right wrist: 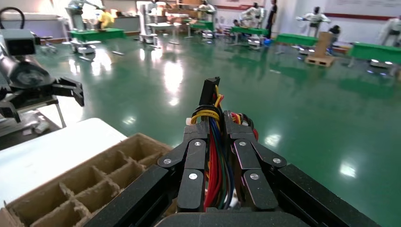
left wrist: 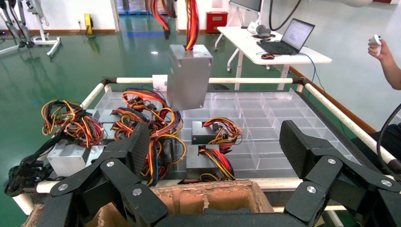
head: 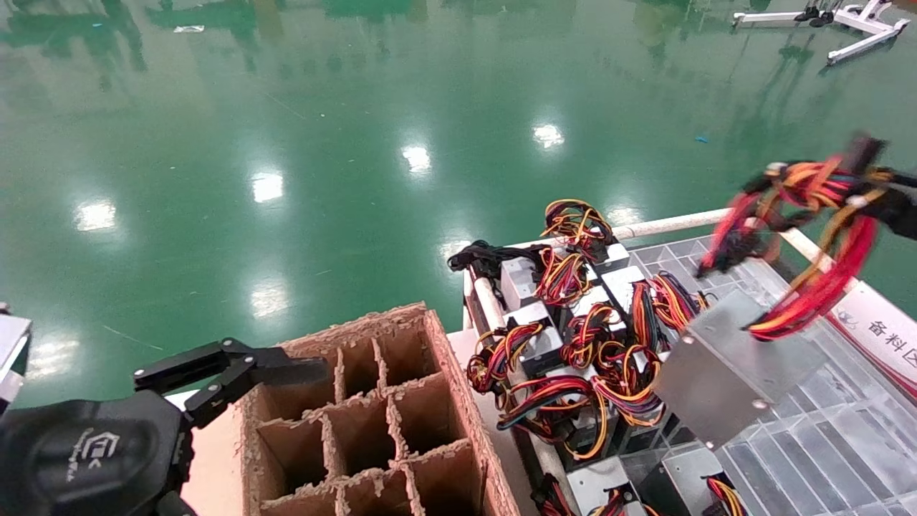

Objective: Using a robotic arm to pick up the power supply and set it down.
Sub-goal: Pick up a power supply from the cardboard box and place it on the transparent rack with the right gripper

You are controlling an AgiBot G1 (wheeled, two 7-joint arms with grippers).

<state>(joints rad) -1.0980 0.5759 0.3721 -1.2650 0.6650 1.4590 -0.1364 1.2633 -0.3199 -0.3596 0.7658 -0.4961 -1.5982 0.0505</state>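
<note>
The right claw (right wrist: pixel 217 137) is clamped on the wire bundle (head: pixel 809 236) of the power supply (head: pixel 731 373), which hangs above the clear divided tray (head: pixel 845 437). The left claw (left wrist: pixel 213 156) gapes wide beside the cardboard box (head: pixel 372 423).

Bright overhead light fills all three views. The glossy green floor (head: pixel 301 143) mirrors the ceiling lamps as white glare spots, strongest in the middle and at the left of the head view, and again far off in the right wrist view. The cables (head: pixel 809 236) at the far right of the head view smear with motion blur, while the metal box (head: pixel 731 373) under them stays fairly sharp. The cardboard crate (head: pixel 372 423) shows dark shadow inside its cells. In the right wrist view the near claw (right wrist: pixel 219 156) is sharp and the far hall is soft.
</note>
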